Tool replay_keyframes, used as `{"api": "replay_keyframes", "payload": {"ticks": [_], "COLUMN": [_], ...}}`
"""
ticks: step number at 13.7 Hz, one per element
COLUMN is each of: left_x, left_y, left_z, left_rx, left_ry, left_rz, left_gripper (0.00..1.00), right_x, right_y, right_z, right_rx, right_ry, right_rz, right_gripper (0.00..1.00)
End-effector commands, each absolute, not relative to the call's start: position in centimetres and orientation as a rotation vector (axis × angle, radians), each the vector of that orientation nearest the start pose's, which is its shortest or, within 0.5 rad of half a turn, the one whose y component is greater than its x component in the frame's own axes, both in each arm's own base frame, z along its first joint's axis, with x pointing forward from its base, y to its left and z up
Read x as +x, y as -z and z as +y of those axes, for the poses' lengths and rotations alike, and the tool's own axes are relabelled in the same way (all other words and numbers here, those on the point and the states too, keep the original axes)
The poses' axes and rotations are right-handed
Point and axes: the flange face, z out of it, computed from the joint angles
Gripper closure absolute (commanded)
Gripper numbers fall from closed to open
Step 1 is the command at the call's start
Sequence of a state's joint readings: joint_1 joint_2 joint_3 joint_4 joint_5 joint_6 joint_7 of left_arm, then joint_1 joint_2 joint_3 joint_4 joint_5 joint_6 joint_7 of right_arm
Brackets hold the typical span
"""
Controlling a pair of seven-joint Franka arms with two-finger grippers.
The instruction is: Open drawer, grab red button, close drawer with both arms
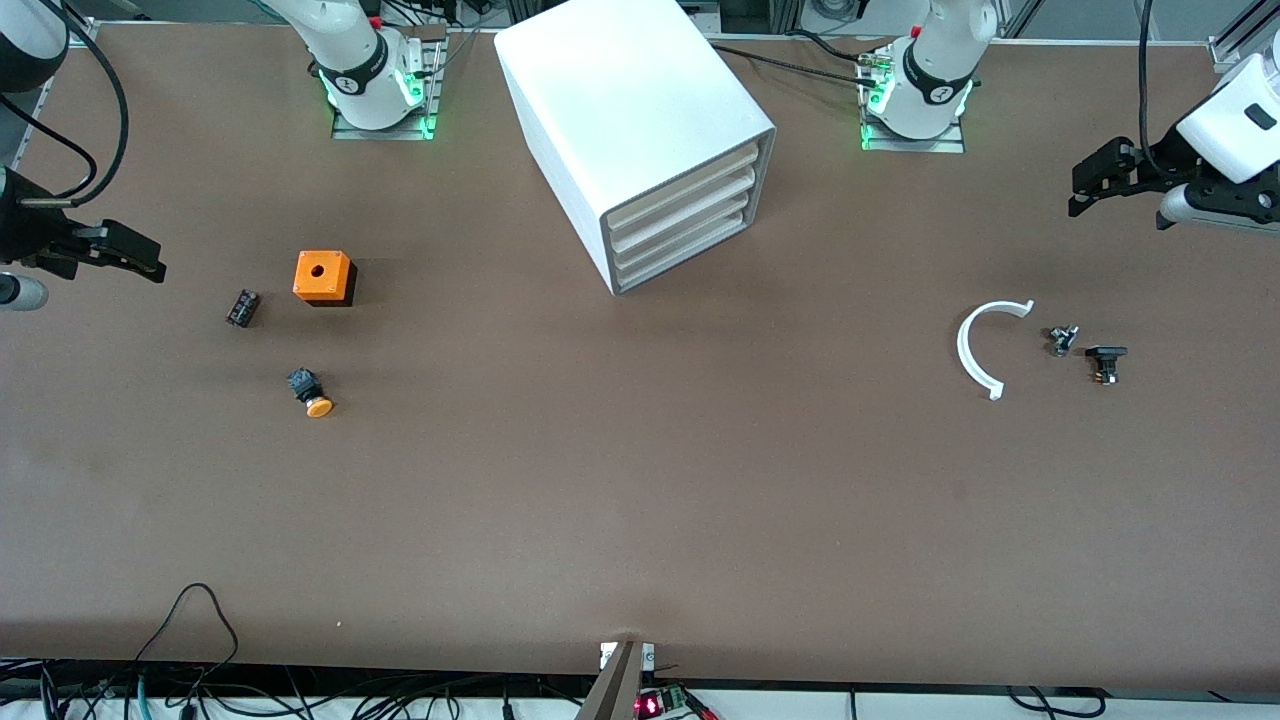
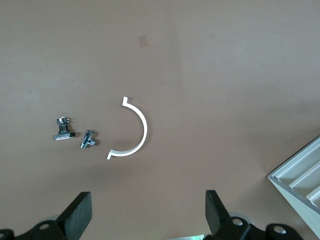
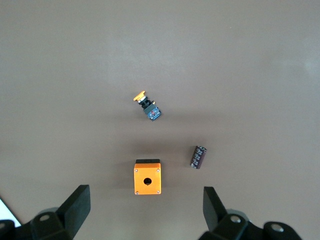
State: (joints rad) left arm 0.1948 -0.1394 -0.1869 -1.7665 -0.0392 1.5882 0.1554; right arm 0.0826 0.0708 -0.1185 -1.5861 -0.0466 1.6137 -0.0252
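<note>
1. Cabinet point(image 1: 640, 130): white, near the bases; four fronts all flush. Bottom drawer point(image 1: 685, 250) shut, contents hidden, so no red-capped button can be seen.
2. Left gripper point(image 1: 1095, 185): over the left arm's end of the surface point(image 1: 640, 500), jaws wide, empty; arm cut off by the frame edge.
3. Right gripper point(image 1: 120, 250): over the right arm's end, jaws wide, empty; arm likewise cut off.
4. Orange cube point(image 1: 324, 277), orange-capped button point(image 1: 310, 392), dark cylinder point(image 1: 242, 307): below the right gripper.
5. White arc point(image 1: 985, 345), two small dark parts point(image 1: 1085, 350): too small to identify.
</note>
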Motion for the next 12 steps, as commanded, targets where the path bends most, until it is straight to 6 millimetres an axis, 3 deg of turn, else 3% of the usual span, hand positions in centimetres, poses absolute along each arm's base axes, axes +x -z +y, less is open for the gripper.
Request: {"api": "replay_keyframes", "payload": {"ticks": [1,3,9,12], "left_x": [51.3,52.7,52.7,52.9], "left_y": [-61.2,-61.5,-61.5,-61.3], "left_z": [-0.2,1.0,0.3,1.4], "left_rx": [-3.127,-3.138,-3.137,-3.142], "left_ry": [-0.026,-0.020,-0.028,-0.032], "left_rz": [0.310,0.302,0.311,0.271], "left_gripper": [0.00,0.00,0.00,0.00], "right_x": [55.1,54.6,54.3,54.3], "right_y": [-58.3,-58.2,-58.4,-58.4], "right_z": [-2.5,-2.5,-2.6,-2.5], "right_rx": [-3.168,-3.168,-3.167,-3.167], "right_ry": [-0.060,-0.060,-0.067,-0.074], "right_rz": [0.008,0.024,0.027,0.025], "right_gripper": [0.00,0.00,0.00,0.00]}}
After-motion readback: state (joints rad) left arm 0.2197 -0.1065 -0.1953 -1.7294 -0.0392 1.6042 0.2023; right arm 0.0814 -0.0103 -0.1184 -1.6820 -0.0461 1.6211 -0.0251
